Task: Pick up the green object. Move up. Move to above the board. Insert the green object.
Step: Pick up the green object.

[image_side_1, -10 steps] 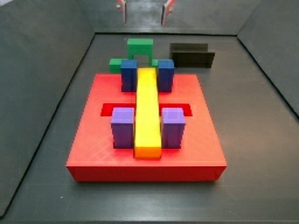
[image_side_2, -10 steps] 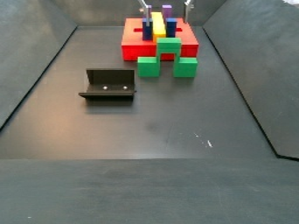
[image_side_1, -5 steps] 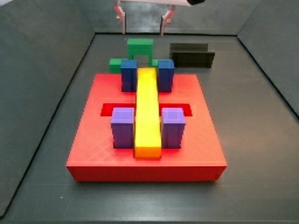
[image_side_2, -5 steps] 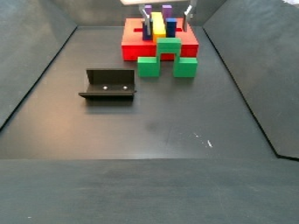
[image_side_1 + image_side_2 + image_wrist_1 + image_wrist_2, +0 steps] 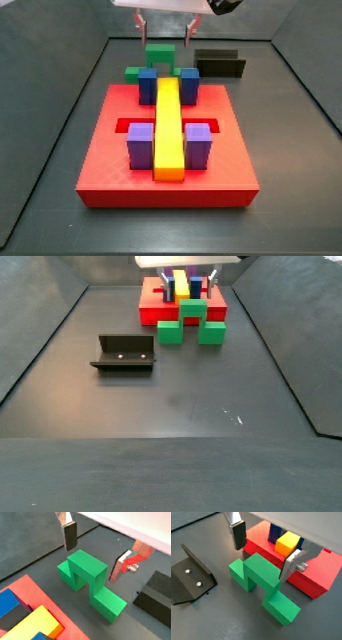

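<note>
The green object (image 5: 85,576) is a bright green bridge-shaped piece standing on the dark floor just beside the end of the board (image 5: 107,165); it also shows in the other views (image 5: 261,582) (image 5: 160,57) (image 5: 193,320). The board is a red block carrying a long yellow bar (image 5: 168,125), blue blocks (image 5: 189,84) and purple blocks (image 5: 140,146). My gripper (image 5: 95,553) is open and empty, hanging above the green object with one finger on each side of its raised middle, not touching it. It shows in both side views (image 5: 167,27) (image 5: 187,278).
The fixture (image 5: 123,353), a dark L-shaped bracket, stands on the floor beside the green object, also seen in other views (image 5: 188,577) (image 5: 221,63) (image 5: 157,597). Grey walls slope up on both sides of the floor.
My gripper has come down towards the green object; its body now shows at the top of both side views. The green object and the board have not moved.
</note>
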